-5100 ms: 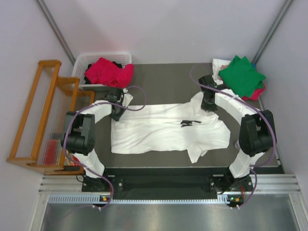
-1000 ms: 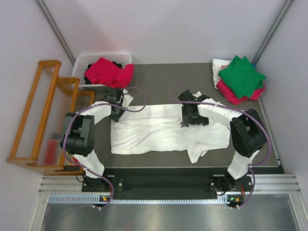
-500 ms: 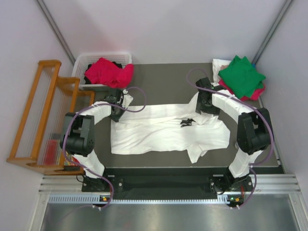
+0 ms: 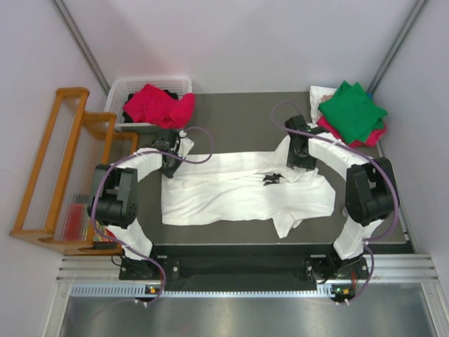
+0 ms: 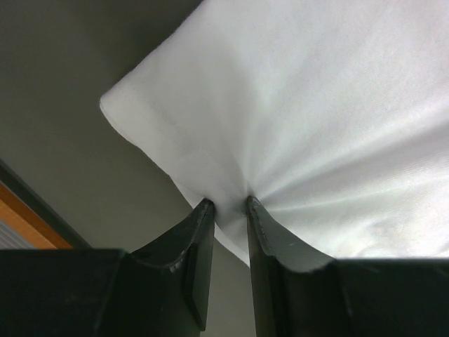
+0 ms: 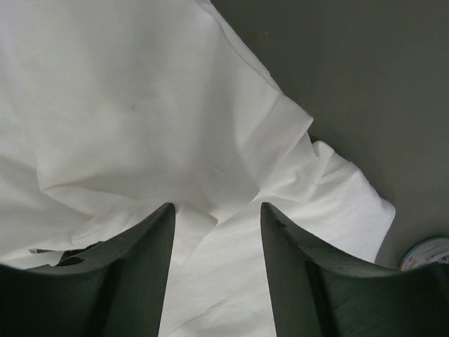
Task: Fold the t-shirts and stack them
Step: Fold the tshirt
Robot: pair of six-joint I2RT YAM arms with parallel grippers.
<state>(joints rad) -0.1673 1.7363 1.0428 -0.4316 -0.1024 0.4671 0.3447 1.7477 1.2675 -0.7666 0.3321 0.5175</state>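
Note:
A large white t-shirt (image 4: 238,193) with a small black chest print (image 4: 271,178) lies spread across the dark table. My left gripper (image 4: 170,167) is shut on its far left corner; the left wrist view shows the cloth (image 5: 295,126) pinched between the fingers, gripper (image 5: 229,205). My right gripper (image 4: 300,163) is open above the shirt's rumpled far right part, nothing between its fingers in the right wrist view, gripper (image 6: 216,208), over white folds (image 6: 140,119). A green t-shirt (image 4: 352,109) lies on a crimson-pink one (image 4: 335,136) at the far right. Another crimson-pink t-shirt (image 4: 158,105) fills the basket.
A white slotted basket (image 4: 126,88) stands at the far left corner. A wooden rack (image 4: 63,175) stands left of the table. A round blue-rimmed object (image 6: 428,254) shows at the right wrist view's edge. Bare dark table (image 4: 238,123) lies behind the shirt.
My right gripper swung from over the chest print back to the shirt's far right part, uncovering the print. The left gripper and the shirt's left side have not moved.

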